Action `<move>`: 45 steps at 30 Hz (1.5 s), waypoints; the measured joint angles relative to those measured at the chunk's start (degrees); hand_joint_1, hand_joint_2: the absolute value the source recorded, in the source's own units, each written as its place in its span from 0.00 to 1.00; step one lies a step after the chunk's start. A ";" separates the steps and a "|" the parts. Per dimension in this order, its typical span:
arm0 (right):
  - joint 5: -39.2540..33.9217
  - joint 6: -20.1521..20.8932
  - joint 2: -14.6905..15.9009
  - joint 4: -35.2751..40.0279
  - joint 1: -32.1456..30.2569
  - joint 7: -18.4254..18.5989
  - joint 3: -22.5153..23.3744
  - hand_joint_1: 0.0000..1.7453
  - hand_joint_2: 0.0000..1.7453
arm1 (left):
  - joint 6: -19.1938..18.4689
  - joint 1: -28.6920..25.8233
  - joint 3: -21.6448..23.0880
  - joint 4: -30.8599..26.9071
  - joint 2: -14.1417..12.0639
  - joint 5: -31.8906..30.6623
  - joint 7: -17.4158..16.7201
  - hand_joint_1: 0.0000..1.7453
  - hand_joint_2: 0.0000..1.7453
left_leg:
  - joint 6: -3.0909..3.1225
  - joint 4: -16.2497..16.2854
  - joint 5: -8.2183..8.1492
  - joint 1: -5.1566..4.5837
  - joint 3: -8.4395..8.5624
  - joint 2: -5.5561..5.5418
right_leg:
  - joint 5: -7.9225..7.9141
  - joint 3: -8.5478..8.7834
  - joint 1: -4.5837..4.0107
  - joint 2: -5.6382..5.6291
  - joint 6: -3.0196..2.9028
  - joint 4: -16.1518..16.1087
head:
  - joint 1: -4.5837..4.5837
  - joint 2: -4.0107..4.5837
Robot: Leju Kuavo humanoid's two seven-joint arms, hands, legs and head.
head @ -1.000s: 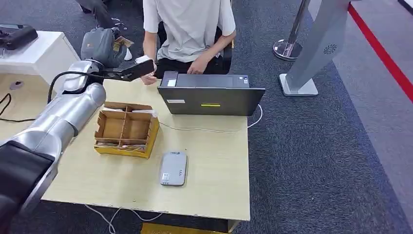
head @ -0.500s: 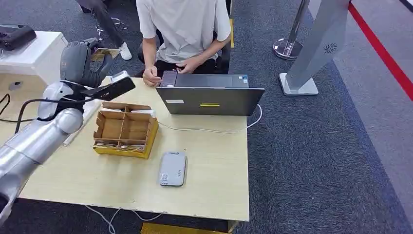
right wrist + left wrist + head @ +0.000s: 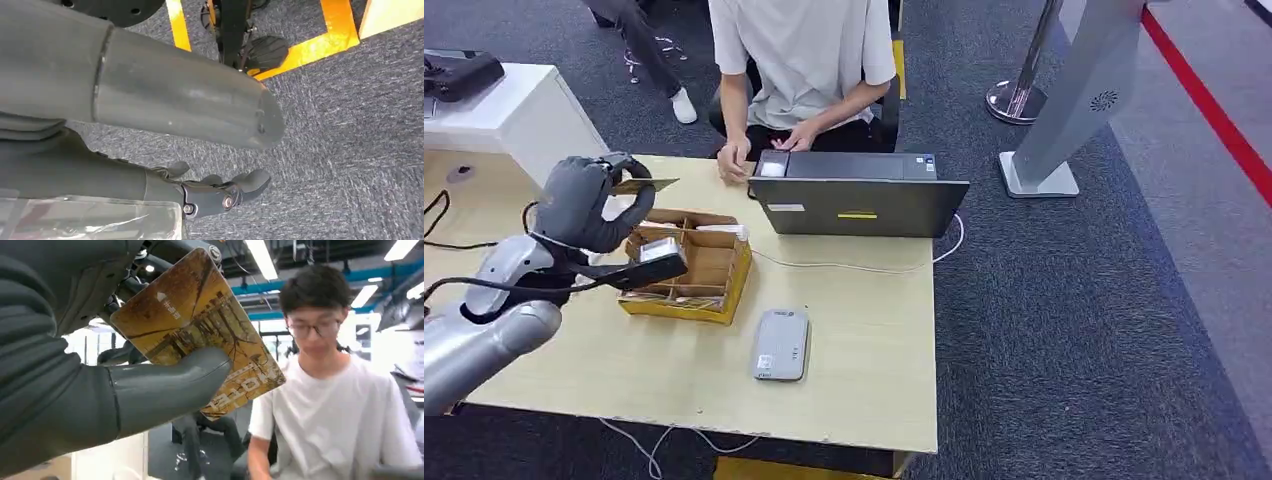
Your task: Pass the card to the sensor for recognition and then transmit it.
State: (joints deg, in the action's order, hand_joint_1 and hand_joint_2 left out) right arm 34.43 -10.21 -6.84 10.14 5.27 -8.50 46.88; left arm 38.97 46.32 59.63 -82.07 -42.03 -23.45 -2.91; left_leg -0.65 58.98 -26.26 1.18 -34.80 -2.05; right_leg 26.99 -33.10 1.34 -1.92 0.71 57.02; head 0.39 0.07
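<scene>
Left hand (image 3: 584,203) pinches one card (image 3: 642,185) between thumb and fingers, raised above the table (image 3: 864,330) near one cardboard divider box (image 3: 686,264). Right hand (image 3: 220,192) hangs over the carpet, fingers loosely apart, holding nothing. One grey card reader (image 3: 780,344) lies nearest; beyond the box stands one laptop (image 3: 858,194), then one seated person (image 3: 802,60).
</scene>
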 joint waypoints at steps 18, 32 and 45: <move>1.16 -0.59 -1.03 0.02 0.58 -0.31 0.98 0.00 0.00 | -1.31 0.40 15.80 19.45 24.79 -2.91 2.60 1.00 1.00 | 0.05 0.11 0.01 -0.07 -0.08 -0.28 | -0.03 0.09 0.06 0.16 0.07 -0.06 | 0.02 0.00; 1.16 -0.96 -1.11 0.07 0.40 -0.11 1.79 0.00 0.00 | -2.80 0.84 18.68 20.68 28.02 -3.08 1.33 1.00 1.00 | 0.04 0.08 0.01 -0.02 -0.08 -0.29 | -0.01 0.05 0.02 0.19 0.05 -0.03 | -0.02 0.00; 1.16 -0.98 -1.11 0.07 0.35 -0.11 1.81 0.00 0.00 | -2.80 0.91 18.86 20.74 28.11 -3.04 1.33 1.00 1.00 | 0.04 0.08 0.01 -0.02 -0.08 -0.29 | -0.01 0.05 0.02 0.19 0.05 -0.04 | 0.00 0.00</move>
State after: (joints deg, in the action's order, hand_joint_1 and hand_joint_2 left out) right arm 35.58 -11.19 -7.96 10.21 5.62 -8.61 48.70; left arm 36.17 47.23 78.49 -61.33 -13.92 -26.49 -1.57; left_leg -0.60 59.06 -26.25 1.16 -34.88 -2.34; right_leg 26.98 -33.05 1.36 -1.73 0.76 56.99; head 0.39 0.07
